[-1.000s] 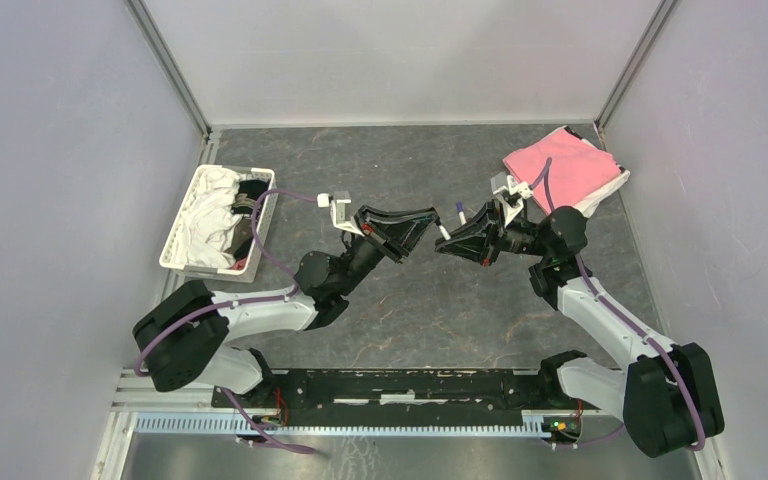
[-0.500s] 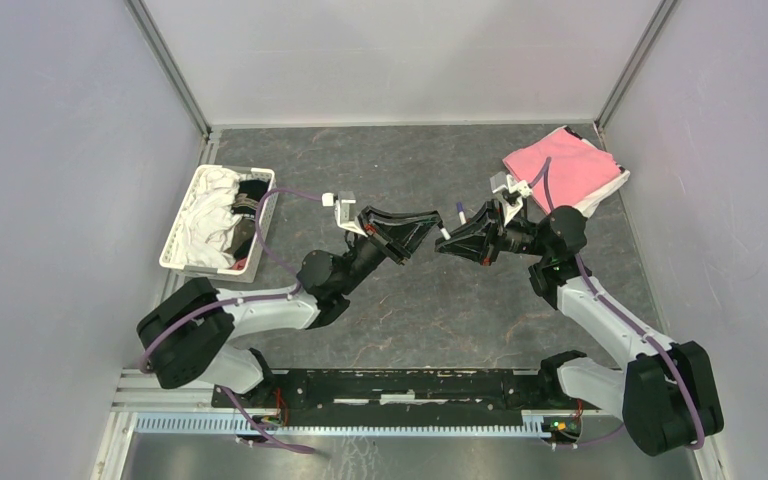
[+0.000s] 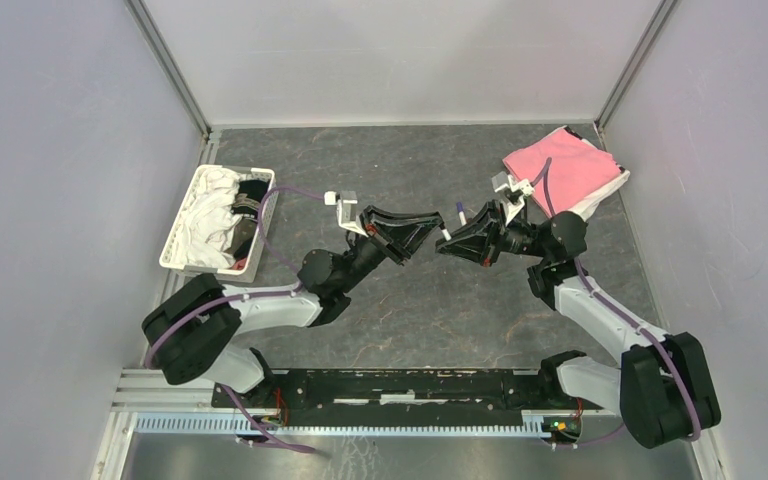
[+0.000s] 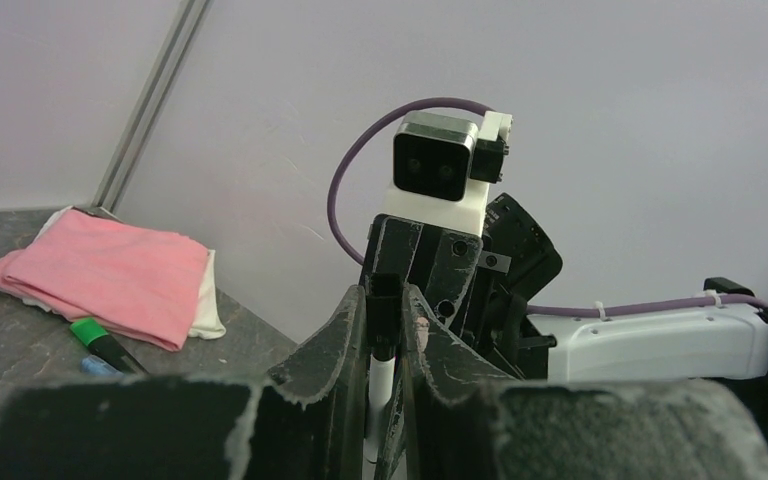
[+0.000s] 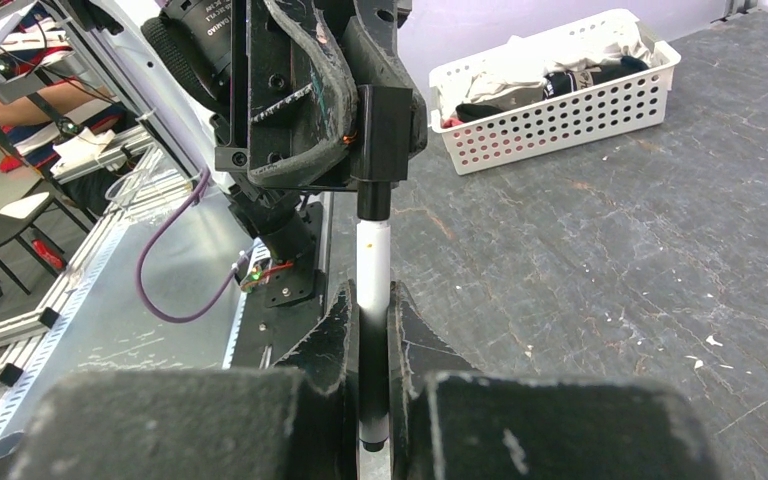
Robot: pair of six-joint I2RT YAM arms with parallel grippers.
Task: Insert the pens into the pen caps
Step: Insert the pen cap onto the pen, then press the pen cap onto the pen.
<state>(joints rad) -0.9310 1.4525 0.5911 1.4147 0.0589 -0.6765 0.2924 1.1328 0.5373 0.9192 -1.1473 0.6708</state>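
Observation:
My two grippers meet tip to tip over the middle of the table. The right gripper is shut on a thin white pen that runs along the gap between its fingers and out past the tips. The pen's front end sits in a black pen cap, which the left gripper is shut on. In the left wrist view the white barrel shows below the cap. A black marker with a green end lies by the pink cloth.
A white perforated basket of cloths stands at the left. The pink cloth lies at the back right with a small blue thing beside it. A short white piece with a purple tip shows just behind the fingertips.
Both arms have drifted only slightly, the left wrist a touch forward. Both grips are unchanged.

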